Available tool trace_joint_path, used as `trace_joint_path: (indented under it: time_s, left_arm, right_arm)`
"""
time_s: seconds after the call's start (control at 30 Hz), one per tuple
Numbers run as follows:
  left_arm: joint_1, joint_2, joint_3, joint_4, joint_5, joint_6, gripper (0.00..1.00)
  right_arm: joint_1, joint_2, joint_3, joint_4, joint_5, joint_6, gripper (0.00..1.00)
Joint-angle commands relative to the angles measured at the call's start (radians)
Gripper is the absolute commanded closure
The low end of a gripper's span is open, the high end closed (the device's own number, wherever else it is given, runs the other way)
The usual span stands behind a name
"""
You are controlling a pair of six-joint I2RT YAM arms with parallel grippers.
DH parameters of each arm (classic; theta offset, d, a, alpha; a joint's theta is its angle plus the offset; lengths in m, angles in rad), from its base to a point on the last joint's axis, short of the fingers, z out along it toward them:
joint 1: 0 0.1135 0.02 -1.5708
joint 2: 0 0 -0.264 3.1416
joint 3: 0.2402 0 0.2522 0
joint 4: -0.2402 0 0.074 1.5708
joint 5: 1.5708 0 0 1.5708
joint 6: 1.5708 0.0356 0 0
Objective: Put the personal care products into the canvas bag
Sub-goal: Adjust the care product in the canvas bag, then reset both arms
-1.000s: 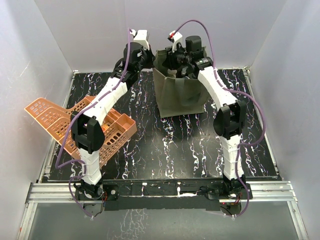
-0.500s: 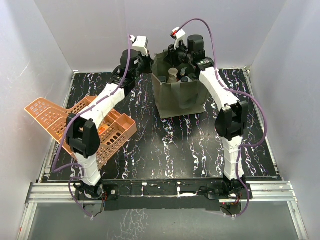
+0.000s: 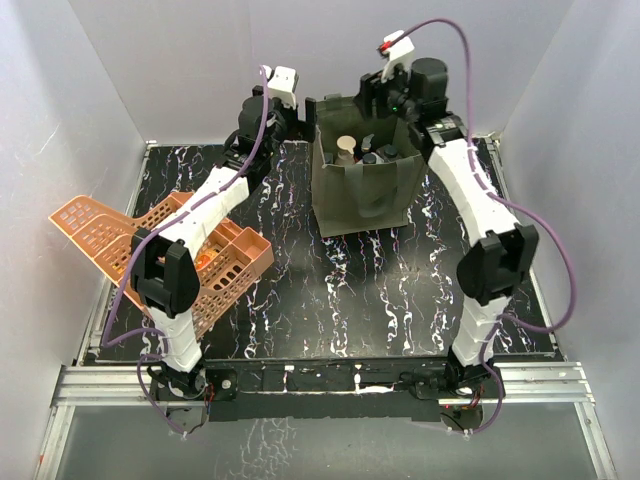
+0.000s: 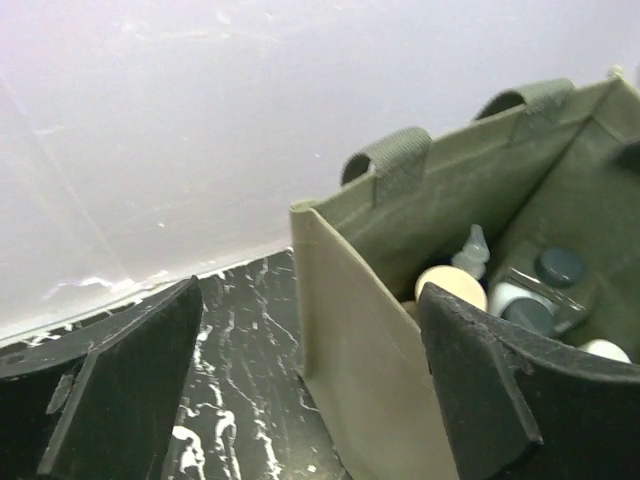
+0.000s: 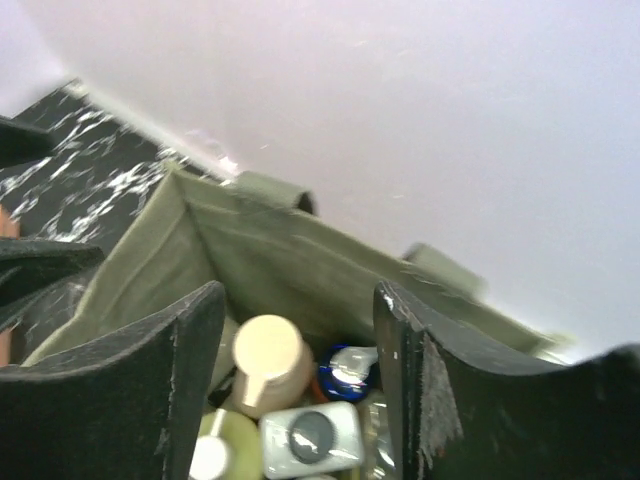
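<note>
The olive canvas bag (image 3: 362, 190) stands upright and open at the back of the table. Inside it are several personal care products: a tan bottle (image 5: 268, 365), a blue-topped one (image 5: 345, 368), a square clear one (image 5: 312, 437) and a yellow-green pump (image 5: 222, 450). My left gripper (image 3: 298, 112) is open beside the bag's left rim. In the left wrist view its fingers (image 4: 120, 390) straddle the bag's near corner (image 4: 340, 330) without gripping it. My right gripper (image 5: 300, 390) hangs open above the bag's mouth and holds nothing.
Orange lattice baskets (image 3: 150, 250) lie at the left of the table, partly over its edge, beneath the left arm. White walls close in the back and both sides. The bag's two strap handles (image 4: 400, 155) stick up along its far rim.
Both grippers were shut at the bag's rim and have opened. The right gripper has risen and drawn back to the right. The bag's mouth now stands wide, showing the bottles.
</note>
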Motion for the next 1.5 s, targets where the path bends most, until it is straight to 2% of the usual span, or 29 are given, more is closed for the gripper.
trace_joint_path:
  time_s: [0.0, 0.07, 0.17, 0.27, 0.3, 0.4, 0.53, 0.9, 1.2, 1.47]
  left_arm:
    - [0.002, -0.074, 0.06, 0.051, -0.122, 0.125, 0.08]
    - [0.006, -0.089, 0.058, 0.043, -0.173, 0.132, 0.04]
    - [0.021, -0.113, 0.036, 0.024, -0.225, 0.115, 0.03]
    - [0.044, -0.134, 0.025, 0.0, -0.238, 0.101, 0.03]
    - [0.049, -0.145, 0.019, 0.009, -0.214, 0.12, 0.03]
    - [0.052, -0.188, -0.03, 0.089, -0.132, 0.218, 0.03]
    - [0.05, -0.233, -0.095, 0.191, -0.119, 0.28, 0.03]
    - [0.055, -0.284, -0.162, 0.084, -0.195, 0.121, 0.03]
    - [0.056, -0.306, -0.135, 0.047, -0.168, 0.142, 0.03]
    - [0.058, -0.341, -0.161, 0.028, -0.148, 0.149, 0.03]
  right_arm:
    - [-0.055, -0.174, -0.058, 0.124, 0.219, 0.01, 0.33]
    - [-0.065, -0.225, -0.095, 0.13, 0.298, -0.016, 0.27]
    - [-0.07, -0.279, -0.176, 0.148, 0.382, -0.108, 0.16]
    - [-0.093, -0.303, -0.197, 0.146, 0.439, -0.082, 0.02]
    - [-0.099, -0.312, -0.205, 0.153, 0.445, -0.074, 0.01]
    - [-0.1, -0.358, -0.265, 0.217, 0.449, -0.081, 0.01]
    - [-0.099, -0.406, -0.312, 0.269, 0.425, -0.094, 0.01]
    - [-0.099, -0.48, -0.47, 0.333, 0.419, -0.015, 0.01]
    - [-0.1, -0.52, -0.495, 0.326, 0.48, -0.061, 0.01]
    - [-0.098, -0.542, -0.513, 0.273, 0.469, -0.084, 0.01]
